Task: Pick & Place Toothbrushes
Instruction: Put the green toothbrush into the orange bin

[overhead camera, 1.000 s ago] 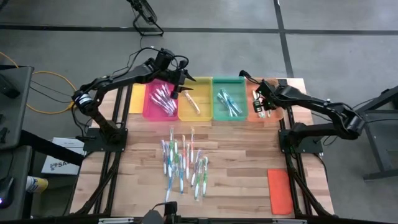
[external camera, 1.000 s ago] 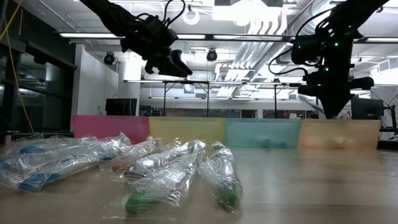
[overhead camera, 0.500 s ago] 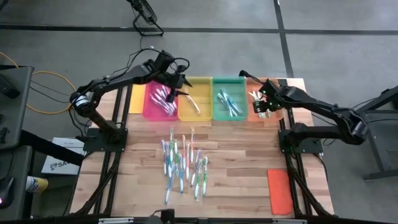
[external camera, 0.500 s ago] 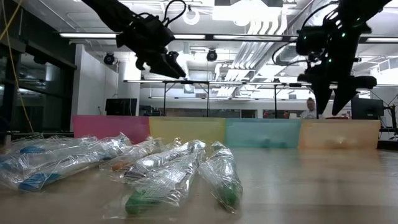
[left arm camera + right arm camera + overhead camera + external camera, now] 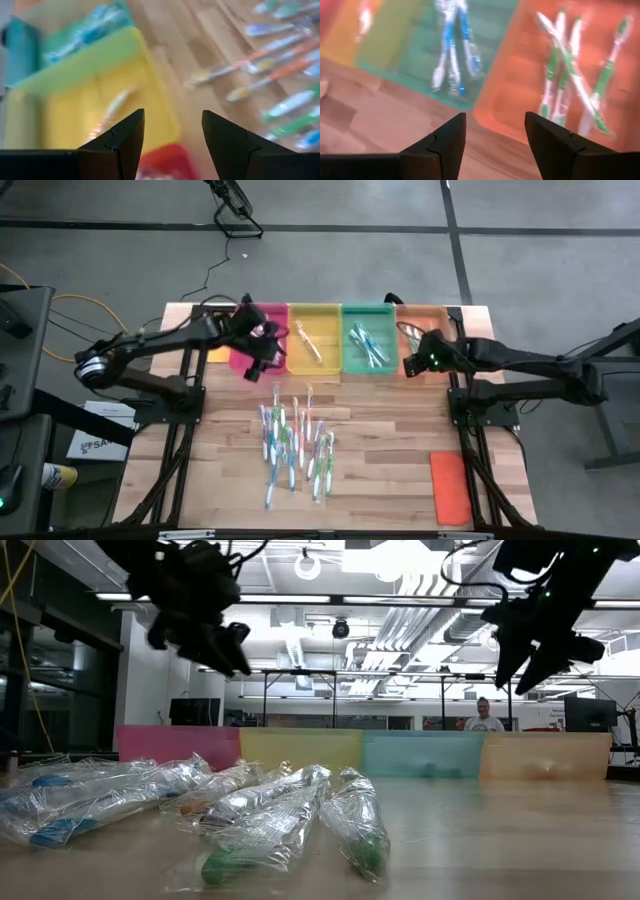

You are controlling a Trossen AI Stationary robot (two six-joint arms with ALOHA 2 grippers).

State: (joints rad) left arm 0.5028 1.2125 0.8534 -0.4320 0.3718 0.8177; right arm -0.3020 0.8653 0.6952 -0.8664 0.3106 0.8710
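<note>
table: carrying four trays along far edge, orange lid lying near right corner
trays: pink, yellow, green, orange, each holding toothbrushes
toothbrushes: loose pile lying mid-table
left gripper: hovering over pink tray's near edge, fingers apart, empty
right gripper: hovering at orange tray's near edge, fingers apart, empty

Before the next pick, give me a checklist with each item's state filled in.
1. Left gripper jaws open, nothing held: ok.
2. Right gripper jaws open, nothing held: ok.
3. Toothbrushes left to pick in the pile on the table: ok.
4. Green toothbrushes lie inside the orange tray: ok.
5. Blue ones lie in the green tray: ok.
6. Either gripper over the pile: not ok.
</note>
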